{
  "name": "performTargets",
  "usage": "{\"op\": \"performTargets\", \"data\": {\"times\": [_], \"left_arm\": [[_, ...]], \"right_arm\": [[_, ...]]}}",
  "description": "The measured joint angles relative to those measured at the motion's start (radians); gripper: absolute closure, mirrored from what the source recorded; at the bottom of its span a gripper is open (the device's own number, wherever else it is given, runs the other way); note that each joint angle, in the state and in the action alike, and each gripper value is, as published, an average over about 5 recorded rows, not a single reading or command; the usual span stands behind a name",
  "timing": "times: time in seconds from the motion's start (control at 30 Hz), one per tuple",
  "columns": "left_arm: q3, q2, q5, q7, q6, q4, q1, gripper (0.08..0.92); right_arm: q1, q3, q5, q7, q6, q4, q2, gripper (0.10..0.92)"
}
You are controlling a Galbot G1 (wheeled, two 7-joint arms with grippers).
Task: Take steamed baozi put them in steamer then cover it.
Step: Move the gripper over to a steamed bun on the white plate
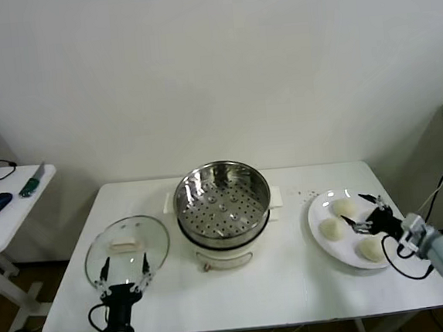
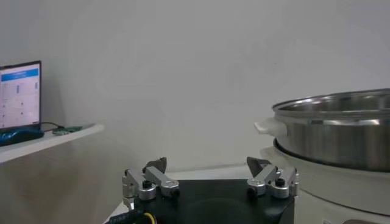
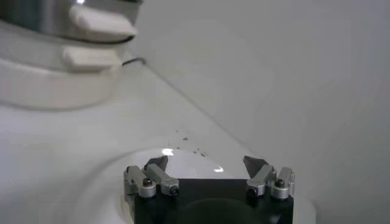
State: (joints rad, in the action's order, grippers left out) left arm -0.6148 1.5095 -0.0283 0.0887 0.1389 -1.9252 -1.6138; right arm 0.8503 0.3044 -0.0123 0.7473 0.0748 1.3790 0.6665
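I am reaching my right gripper [image 1: 363,216] low over the white plate [image 1: 317,221] at the right edge of the tabletop [image 1: 293,276], my fingers [image 3: 156,164] spread wide and holding nothing. 3 steamed baozi [image 1: 332,228] are clearly lying on that plate, and a 4th may be hiding under my gripper; I cannot tell. I am judging them soft, light and easily dented, with smooth skin that could slip or stick, so I am planning to straddle 1 bun across its widest middle and squeeze only gently. The steamer [image 1: 222,205] is standing uncovered in the middle of the tabletop, its perforated tray bare, well apart from the plate. My right forearm is stretching in from the right edge, wrist slanted downward, fingers pointing toward the steamer. My left gripper [image 1: 122,274] is waiting near the front left corner, fingers equally wide and empty, hovering at the near rim of the glass lid [image 1: 127,244] lying flat there.
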Motion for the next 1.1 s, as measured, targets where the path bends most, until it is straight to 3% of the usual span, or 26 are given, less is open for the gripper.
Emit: {"op": "performTargets", "data": {"times": [0.4,0.73,1.1], "left_arm": [[-0.008,-0.012,0.034,0.019,-0.011,0.015,-0.002,0.177],[-0.006,-0.01,0.05,0.034,-0.023,0.022,0.01,0.177],[-0.005,0.006,0.075,0.038,-0.035,0.026,0.027,0.177]], "right_arm": [[-0.501,-0.531,0.165,0.263,-0.076,-0.209,-0.072,0.203],[-0.772,-0.833,0.233,0.359,-0.154,-0.449,0.044,0.203],[-0.876,-0.939,0.328,0.373,-0.222,-0.692,0.205,0.203]]}}
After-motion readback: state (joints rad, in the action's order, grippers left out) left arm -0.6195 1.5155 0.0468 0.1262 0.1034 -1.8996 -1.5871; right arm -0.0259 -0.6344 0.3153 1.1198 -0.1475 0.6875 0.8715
